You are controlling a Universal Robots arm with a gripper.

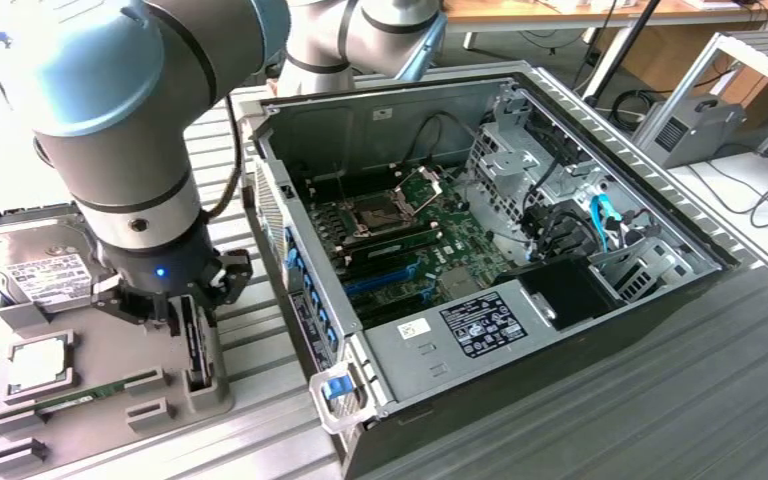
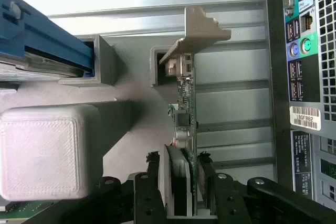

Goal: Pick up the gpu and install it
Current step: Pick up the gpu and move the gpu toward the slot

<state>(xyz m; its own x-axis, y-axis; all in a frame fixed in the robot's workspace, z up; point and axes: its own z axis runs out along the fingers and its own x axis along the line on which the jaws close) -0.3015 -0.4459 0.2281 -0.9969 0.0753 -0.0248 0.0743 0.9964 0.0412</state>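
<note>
Cataloguing hazards, one view at a time.

Exterior view.
- End effector (image 1: 181, 318): lowered over the grey parts holder (image 1: 104, 335) at the exterior view's left. Its jaws are spread and grip nothing.
- Gpu (image 1: 200, 352): standing on edge in a holder slot, directly beneath the jaws.
- Hard drive (image 1: 31, 268), processor (image 1: 40, 360) and memory stick (image 1: 84, 395): seated in the same holder, nearby.
- Open computer case (image 1: 357, 130): on the table (image 1: 704, 400), just beside the holder.
- Risk, as judged: a tilted lift could jam the card in its slot and drag the holder along. A wide swing could clip the case wall.

Wrist view.
- Gpu (image 2: 187, 103): seen edge-on, with its silver bracket (image 2: 195, 29) at the far end.
- Fingers (image 2: 176, 192): one on each side of the card, close to it but not clamped.
- Risk, as judged: closing off-centre could press on the cooler or small components rather than the board. A hold this near one end may let the card pivot or slip.
</note>
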